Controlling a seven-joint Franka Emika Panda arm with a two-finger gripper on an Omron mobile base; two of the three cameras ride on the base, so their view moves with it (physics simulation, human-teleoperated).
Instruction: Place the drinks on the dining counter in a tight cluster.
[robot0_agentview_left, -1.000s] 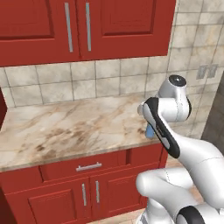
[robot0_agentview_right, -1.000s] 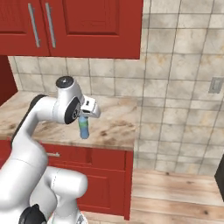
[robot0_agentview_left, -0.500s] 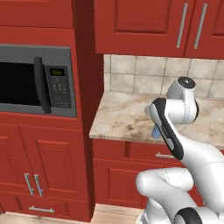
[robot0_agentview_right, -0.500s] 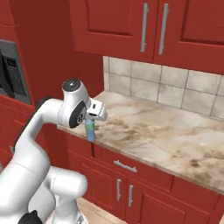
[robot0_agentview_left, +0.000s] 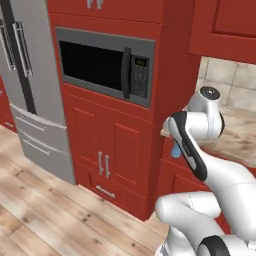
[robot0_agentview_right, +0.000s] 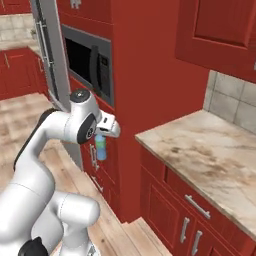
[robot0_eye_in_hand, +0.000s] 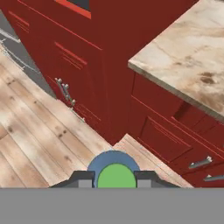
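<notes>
A slim blue-clear water bottle (robot0_agentview_right: 101, 148) with a green band hangs upright from my gripper (robot0_agentview_right: 103, 136), which is shut on its top. It is carried in the air in front of the tall red cabinet. In the left base view a sliver of the bottle (robot0_agentview_left: 176, 150) shows behind my arm. In the hand view the bottle (robot0_eye_in_hand: 114, 165) appears end-on as a blue and green disc between my fingertips (robot0_eye_in_hand: 83, 179), above the wooden floor. The other drinks and the dining counter are out of view.
A tall red cabinet holds a built-in microwave (robot0_agentview_left: 100, 65), and a steel fridge (robot0_agentview_left: 25, 75) stands to its left. The marbled counter with tiled backsplash (robot0_agentview_right: 210, 160) over red drawers lies to the right. Wooden floor (robot0_agentview_left: 40, 210) spreads in front.
The whole picture has shifted as the base turned left: the backsplash counter slid off to the right, and the microwave and fridge came into view. The bottle stays in the gripper.
</notes>
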